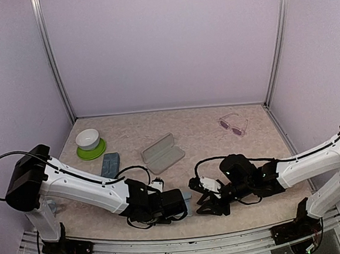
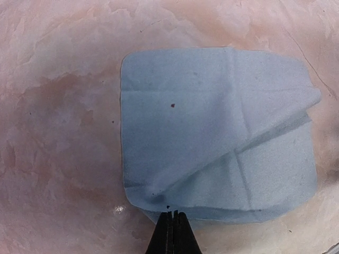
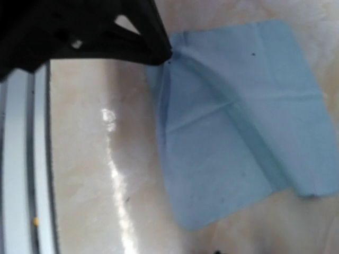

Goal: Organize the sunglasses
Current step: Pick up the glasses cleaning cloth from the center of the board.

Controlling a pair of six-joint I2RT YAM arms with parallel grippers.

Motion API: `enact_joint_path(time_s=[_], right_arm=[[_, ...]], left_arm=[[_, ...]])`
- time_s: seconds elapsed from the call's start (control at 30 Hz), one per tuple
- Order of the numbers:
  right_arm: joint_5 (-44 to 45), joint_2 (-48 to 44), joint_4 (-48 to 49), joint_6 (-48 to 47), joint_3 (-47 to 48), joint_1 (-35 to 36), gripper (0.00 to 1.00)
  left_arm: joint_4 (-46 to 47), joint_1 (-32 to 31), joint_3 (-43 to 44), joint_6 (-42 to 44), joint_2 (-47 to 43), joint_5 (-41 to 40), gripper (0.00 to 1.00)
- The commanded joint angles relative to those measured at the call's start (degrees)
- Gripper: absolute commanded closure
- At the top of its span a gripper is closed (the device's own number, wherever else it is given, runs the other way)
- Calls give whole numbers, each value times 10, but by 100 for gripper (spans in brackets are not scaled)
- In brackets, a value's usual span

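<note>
At the near edge of the desk [image 1: 129, 127], the left claw [image 2: 173, 216] is clenched on the rim of a light-blue cloth [image 2: 212, 132], which lies partly folded over itself. The right claw [image 1: 198, 198] sits just beside the cloth; it is partly open. The sunglasses [image 1: 233, 125], pale with pink lenses, lie far back on the right, well apart from an open case [image 1: 162, 153].
</note>
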Motion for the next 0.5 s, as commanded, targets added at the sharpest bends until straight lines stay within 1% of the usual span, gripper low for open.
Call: enact_joint_path(time_s=[0.0,0.17,0.33,0.47], right_arm=[[-15,55,25,-56,39,7,65],[-24,92,32,-64,51,8,66],[-18,107,45,-69,46,20,66],[-4,116,74,-65,35,29,67]], left_arm=[[28,-5,-15,24,-23,4,100],[30,-5,-13,41,-19,5,100],[34,-5,-13,50,-16,9,100],[33,-5,-19,48,-16,13,100]])
